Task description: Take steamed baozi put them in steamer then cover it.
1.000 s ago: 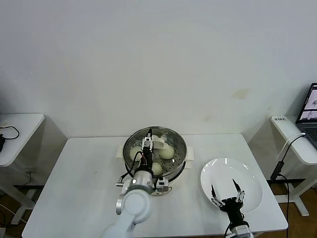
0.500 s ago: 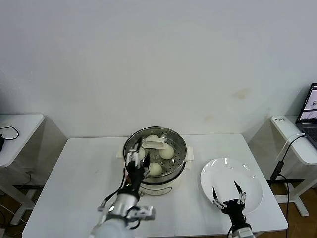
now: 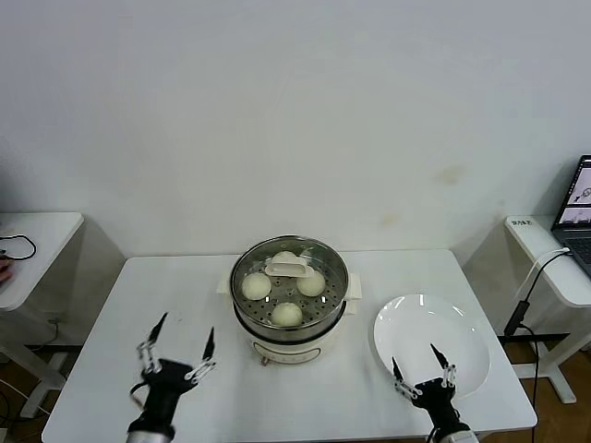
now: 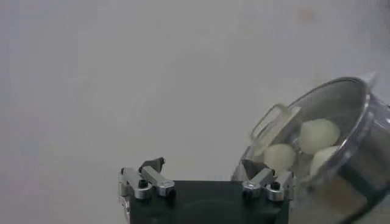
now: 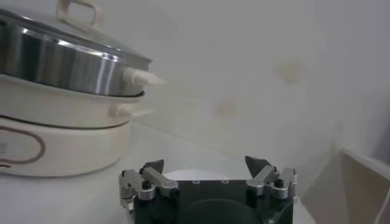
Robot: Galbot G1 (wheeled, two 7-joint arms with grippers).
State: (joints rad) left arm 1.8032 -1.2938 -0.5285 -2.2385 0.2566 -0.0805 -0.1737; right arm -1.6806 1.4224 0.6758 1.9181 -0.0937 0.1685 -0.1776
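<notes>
The steamer (image 3: pixel 291 328) stands mid-table with the glass cover (image 3: pixel 323 263) resting on it, its cream handle (image 3: pixel 289 269) upright at the centre. Through the glass I see several baozi, among them ones at the left (image 3: pixel 256 286), right (image 3: pixel 311 282) and front (image 3: pixel 287 314). My left gripper (image 3: pixel 185 328) hangs open and empty over the table's front left, apart from the steamer. In the left wrist view the gripper (image 4: pixel 203 164) faces a blank pale surface, with the steamer (image 4: pixel 365 146) and baozi (image 4: pixel 320 135) off to the right. My right gripper (image 3: pixel 415 360) is open over the near edge of the plate; the right wrist view shows it (image 5: pixel 204 164) empty.
A flat white plate (image 3: pixel 431 323) lies right of the steamer, with nothing on it. Small side tables flank the work table, the right one carrying a laptop (image 3: pixel 577 208) and a cable (image 3: pixel 526 295). Bare tabletop stretches around the left gripper.
My left gripper has let go of the cover handle and drawn back from the steamer to the table's front left. The cover stays on the steamer. The right gripper barely moved.
</notes>
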